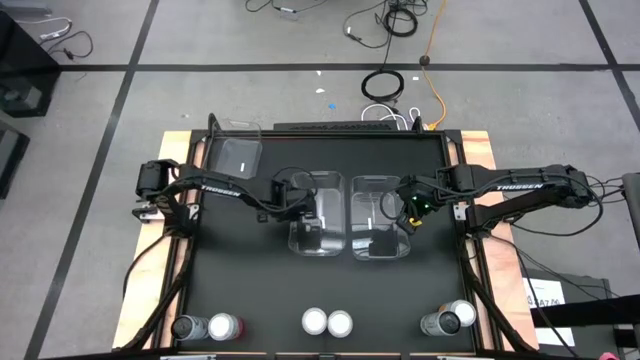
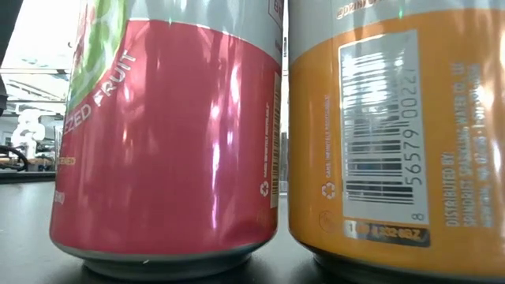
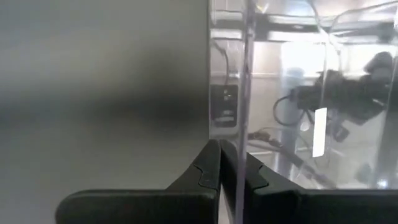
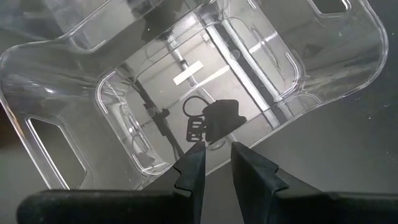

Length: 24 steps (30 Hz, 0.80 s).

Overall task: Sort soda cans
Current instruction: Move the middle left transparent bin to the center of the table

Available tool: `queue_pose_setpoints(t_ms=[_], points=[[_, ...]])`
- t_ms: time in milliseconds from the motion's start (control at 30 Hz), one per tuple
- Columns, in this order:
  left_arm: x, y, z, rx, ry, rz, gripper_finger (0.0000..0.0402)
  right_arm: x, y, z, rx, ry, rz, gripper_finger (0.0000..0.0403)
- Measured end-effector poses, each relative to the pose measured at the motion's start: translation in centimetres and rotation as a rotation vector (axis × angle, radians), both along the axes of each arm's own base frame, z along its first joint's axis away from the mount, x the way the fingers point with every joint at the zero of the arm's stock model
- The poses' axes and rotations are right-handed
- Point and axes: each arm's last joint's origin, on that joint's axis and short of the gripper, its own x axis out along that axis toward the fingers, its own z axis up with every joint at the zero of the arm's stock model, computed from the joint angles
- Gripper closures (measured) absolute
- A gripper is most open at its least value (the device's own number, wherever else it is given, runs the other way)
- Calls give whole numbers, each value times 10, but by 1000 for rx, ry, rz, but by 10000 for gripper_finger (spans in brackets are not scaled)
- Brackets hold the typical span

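Six soda cans stand upright in pairs along the table's near edge: one pair near the left corner (image 1: 204,326), a pale-topped pair in the middle (image 1: 327,322), and a pair at the right (image 1: 448,320). The low view fills with a pink-red can (image 2: 166,134) and an orange can (image 2: 394,134), both on their bases. My left gripper (image 1: 298,197) (image 3: 231,163) is shut on the left wall of the middle-left clear bin (image 1: 318,215). My right gripper (image 1: 406,205) (image 4: 217,155) is open by a narrow gap; its fingers hover above the middle-right clear bin (image 1: 380,215) (image 4: 186,74). My left gripper pinches the clear bin's left wall at its rim (image 3: 239,149) between its two fingers, one finger (image 3: 208,171) outside the bin and one (image 3: 258,180) inside. It comes from the table's left, slanting down. The bin's base rests on the table.
A third clear bin (image 1: 240,155) sits at the far left of the black mat. The two middle bins stand side by side, nearly touching. Wooden table edges (image 1: 478,150) frame the mat. Bare mat lies between the bins and the cans at the near edge.
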Motion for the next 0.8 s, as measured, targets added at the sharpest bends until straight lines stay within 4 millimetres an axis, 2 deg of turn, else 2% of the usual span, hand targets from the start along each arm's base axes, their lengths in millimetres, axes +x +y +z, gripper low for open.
queue_pose_setpoints(t_ms=[500, 800], points=[[4, 0, 1, 6, -36, -63, 388, 0, 0, 0, 0, 4, 4, 332], [2, -1, 0, -3, -22, -65, 339, 0, 0, 0, 1, 4, 3, 332]])
